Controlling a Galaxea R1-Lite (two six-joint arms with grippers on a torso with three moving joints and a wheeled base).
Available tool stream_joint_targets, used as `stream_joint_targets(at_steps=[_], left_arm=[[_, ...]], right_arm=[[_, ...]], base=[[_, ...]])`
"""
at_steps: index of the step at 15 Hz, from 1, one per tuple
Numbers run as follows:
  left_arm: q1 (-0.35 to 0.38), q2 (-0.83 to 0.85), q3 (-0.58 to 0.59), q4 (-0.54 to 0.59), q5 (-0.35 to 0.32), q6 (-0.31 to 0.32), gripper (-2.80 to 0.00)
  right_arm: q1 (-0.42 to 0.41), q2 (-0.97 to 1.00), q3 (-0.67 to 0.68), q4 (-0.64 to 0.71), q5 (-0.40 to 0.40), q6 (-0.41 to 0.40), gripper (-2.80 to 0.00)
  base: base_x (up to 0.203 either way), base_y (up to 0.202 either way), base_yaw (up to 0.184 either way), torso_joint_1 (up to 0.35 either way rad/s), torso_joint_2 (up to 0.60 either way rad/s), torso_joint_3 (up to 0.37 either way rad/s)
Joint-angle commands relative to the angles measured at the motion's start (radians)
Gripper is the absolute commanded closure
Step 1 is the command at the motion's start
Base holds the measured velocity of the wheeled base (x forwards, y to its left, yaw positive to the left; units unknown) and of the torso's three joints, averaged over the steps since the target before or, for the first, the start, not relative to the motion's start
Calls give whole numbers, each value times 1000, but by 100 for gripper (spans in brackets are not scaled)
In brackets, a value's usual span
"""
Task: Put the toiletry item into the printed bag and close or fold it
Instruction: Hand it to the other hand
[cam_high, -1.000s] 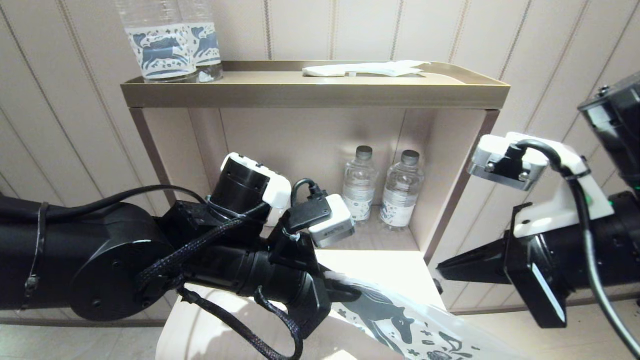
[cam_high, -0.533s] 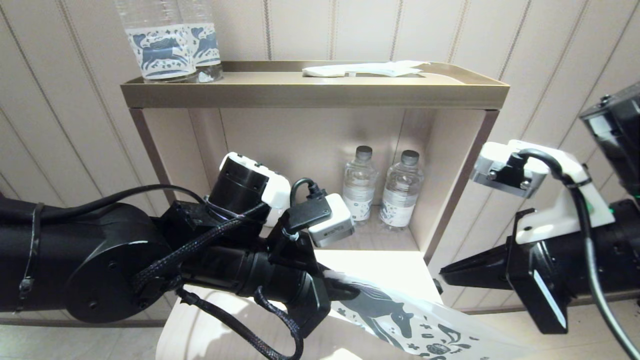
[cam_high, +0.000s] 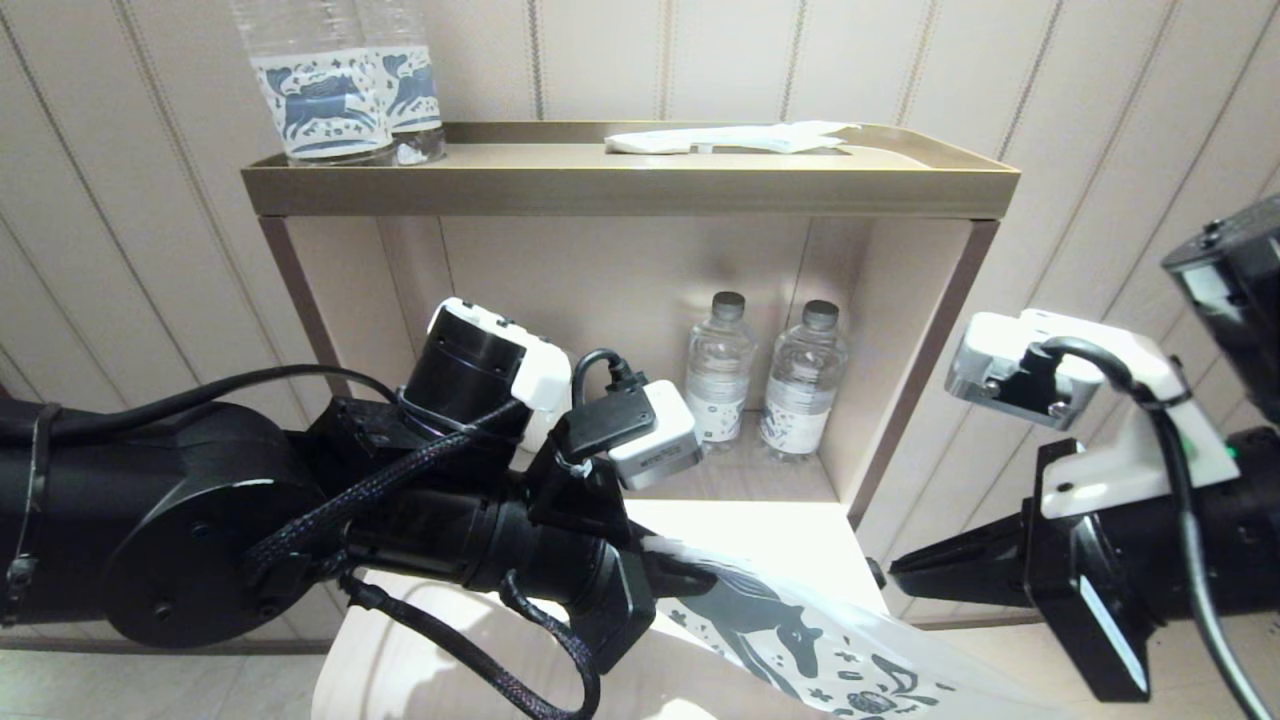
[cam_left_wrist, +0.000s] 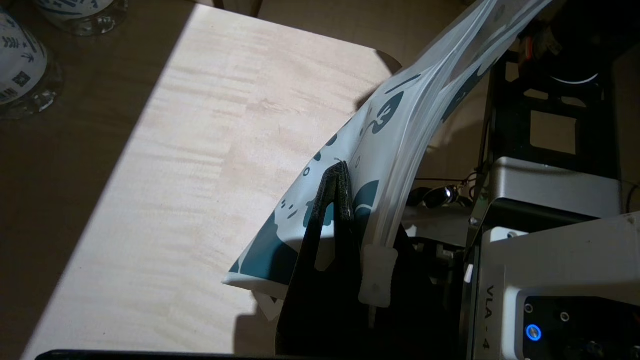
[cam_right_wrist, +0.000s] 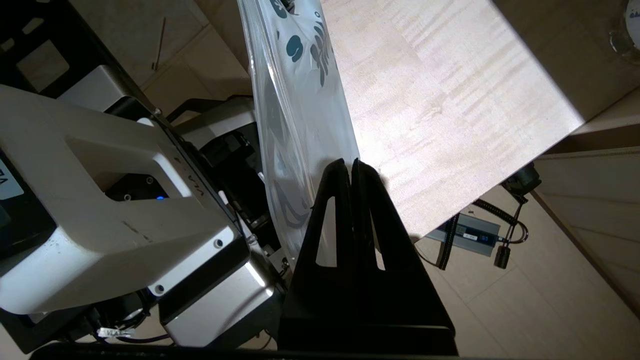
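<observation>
The printed bag (cam_high: 790, 640), white with a dark blue horse, hangs slanted above the light wooden tabletop (cam_high: 770, 540). My left gripper (cam_high: 700, 578) is shut on its upper end. In the left wrist view the black fingers (cam_left_wrist: 341, 167) pinch the printed face (cam_left_wrist: 380, 130) beside the white zip slider (cam_left_wrist: 378, 275). My right gripper (cam_high: 895, 572) is shut on nothing, just right of the bag and apart from it. In the right wrist view its tips (cam_right_wrist: 348, 162) sit by the edge of the bag (cam_right_wrist: 300, 100). The toiletry item is out of view.
A brass-topped shelf unit (cam_high: 620, 190) stands against the panelled wall. On top are clear bottles with horse labels (cam_high: 330, 90) and a flat white packet (cam_high: 730, 138). Two small bottles (cam_high: 720, 380) stand in the niche behind the tabletop.
My right arm has sunk and drawn slightly to the right. My left arm has shifted a little left, and the bag it holds has risen slightly.
</observation>
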Motion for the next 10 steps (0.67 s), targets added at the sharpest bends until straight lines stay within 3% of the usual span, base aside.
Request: stream_joint_targets(at_steps=[1, 2, 3, 10], left_arm=[[0, -7, 3, -1, -3, 2, 0], [0, -12, 5, -1, -3, 2, 0], [0, -15, 7, -1, -3, 2, 0], [0, -7, 7, -4, -3, 6, 0]], right_arm=[[12, 0, 2, 3, 2, -9, -99], [13, -2, 13, 3, -5, -17, -280], [21, -12, 23, 3, -11, -51, -280], [23, -71, 58, 14, -8, -62, -280]], base=[[0, 0, 0, 0, 0, 0], [0, 0, 0, 0, 0, 0], [0, 0, 0, 0, 0, 0], [0, 0, 0, 0, 0, 0]])
